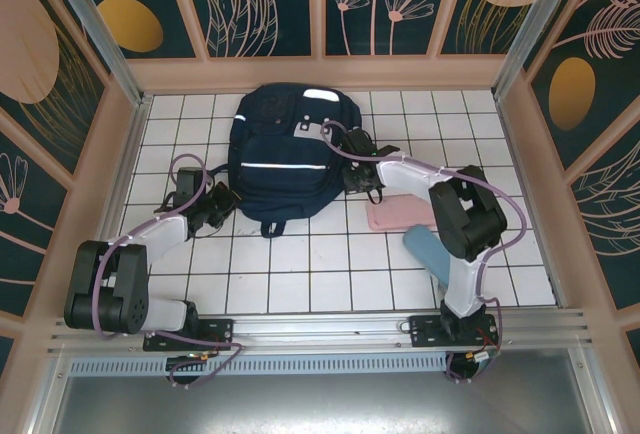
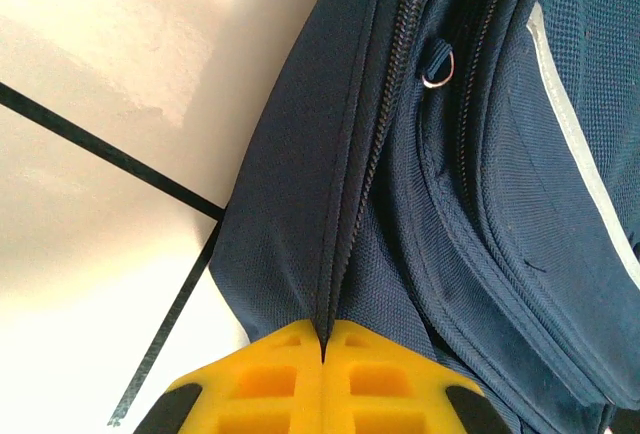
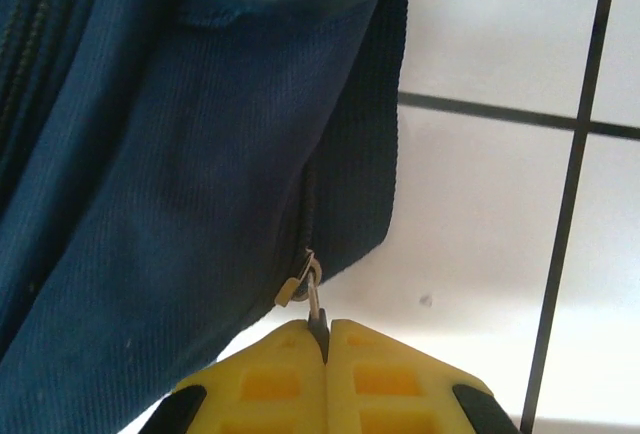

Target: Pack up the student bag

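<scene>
Pinching only the tip of the small metal zipper pull (image 3: 312,292), the right tool (image 3: 322,342) is clenched at the right flank of the student bag (image 1: 285,144), which lies flat toward the far middle of the tiled tabletop (image 1: 330,264). A tug off the zipper's line could let that sliver slide out. The left tool (image 2: 322,344) is clenched on a thin fabric fold (image 2: 332,254) at the opposite flank, and if that hold slips, the bag would likely skid rather than open.

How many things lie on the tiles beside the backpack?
2: a pink flat item and, nearer the arm bases, a blue one, both right of the student bag, partly under the right arm. Others may be hidden.
</scene>
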You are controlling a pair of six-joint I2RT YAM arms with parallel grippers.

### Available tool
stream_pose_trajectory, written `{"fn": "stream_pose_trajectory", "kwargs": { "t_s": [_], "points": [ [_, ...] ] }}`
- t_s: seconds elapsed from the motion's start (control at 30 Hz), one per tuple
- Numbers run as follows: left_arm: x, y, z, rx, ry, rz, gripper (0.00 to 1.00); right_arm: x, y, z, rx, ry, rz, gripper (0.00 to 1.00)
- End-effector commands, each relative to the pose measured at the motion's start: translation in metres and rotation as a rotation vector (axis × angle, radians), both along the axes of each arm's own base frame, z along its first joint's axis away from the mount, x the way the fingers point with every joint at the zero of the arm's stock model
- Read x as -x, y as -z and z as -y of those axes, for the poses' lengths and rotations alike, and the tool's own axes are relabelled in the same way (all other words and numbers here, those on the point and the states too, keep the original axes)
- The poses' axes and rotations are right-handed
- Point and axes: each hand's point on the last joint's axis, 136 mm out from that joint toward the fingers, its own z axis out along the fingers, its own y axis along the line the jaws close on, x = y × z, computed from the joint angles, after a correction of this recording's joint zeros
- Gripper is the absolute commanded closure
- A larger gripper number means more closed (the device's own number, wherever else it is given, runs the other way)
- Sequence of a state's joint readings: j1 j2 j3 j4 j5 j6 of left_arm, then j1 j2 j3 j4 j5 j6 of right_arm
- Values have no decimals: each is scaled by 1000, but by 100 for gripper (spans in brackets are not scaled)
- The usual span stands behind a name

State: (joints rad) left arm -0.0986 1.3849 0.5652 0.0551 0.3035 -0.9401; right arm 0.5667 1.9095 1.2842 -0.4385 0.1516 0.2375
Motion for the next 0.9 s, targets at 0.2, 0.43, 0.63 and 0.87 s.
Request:
{"fn": "stream_pose_trajectory", "kwargs": {
  "t_s": [0.2,0.43,0.63,0.87],
  "points": [
    [-4,3,-50,-166,-126,-24,100,-68,-15,45,-3,87,116,100],
    [-6,-2,-46,-150,-101,-3,100,-85,-19,51,-69,104,128,100],
    [-11,-17,-32,-98,-39,46,79,-73,-35,40,-161,121,75,67],
    [-22,-54,-23,-80,21,138,39,-55,-91,23,-334,98,139,43]
  ]
}}
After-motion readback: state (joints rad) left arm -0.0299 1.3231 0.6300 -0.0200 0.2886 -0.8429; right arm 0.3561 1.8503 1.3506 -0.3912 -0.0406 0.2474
